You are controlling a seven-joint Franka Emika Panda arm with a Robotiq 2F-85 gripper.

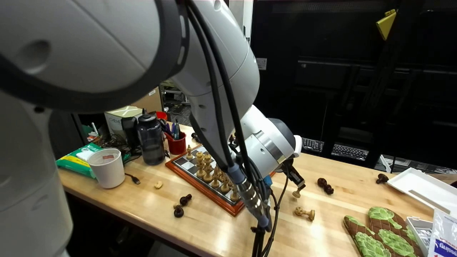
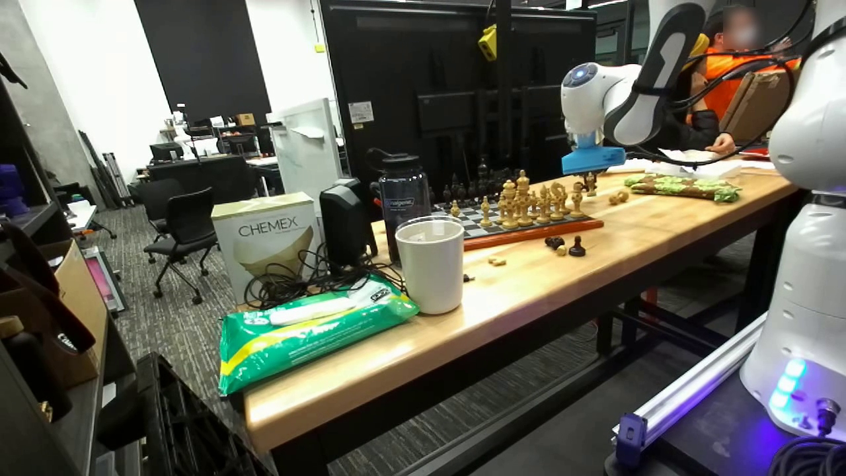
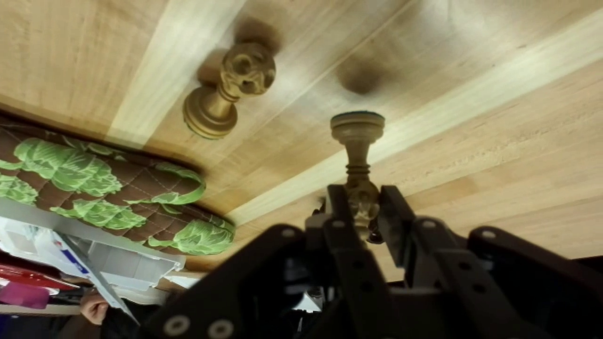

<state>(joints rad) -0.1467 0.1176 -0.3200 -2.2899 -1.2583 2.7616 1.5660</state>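
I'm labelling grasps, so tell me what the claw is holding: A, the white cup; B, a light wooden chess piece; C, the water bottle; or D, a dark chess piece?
B, since the wrist view shows a light wooden chess piece gripped by its head in the claw.

White arm [image 1: 235,64] with dark grey bands [image 1: 171,39], black cables [image 1: 214,85]; black tool [image 3: 362,203], pale screws [image 3: 176,326]; blue lights [image 2: 786,384] at six o'clock on the base [image 2: 803,284].

The end effector [image 3: 362,194] partly hides a chess piece [image 3: 358,148], apparently its head.
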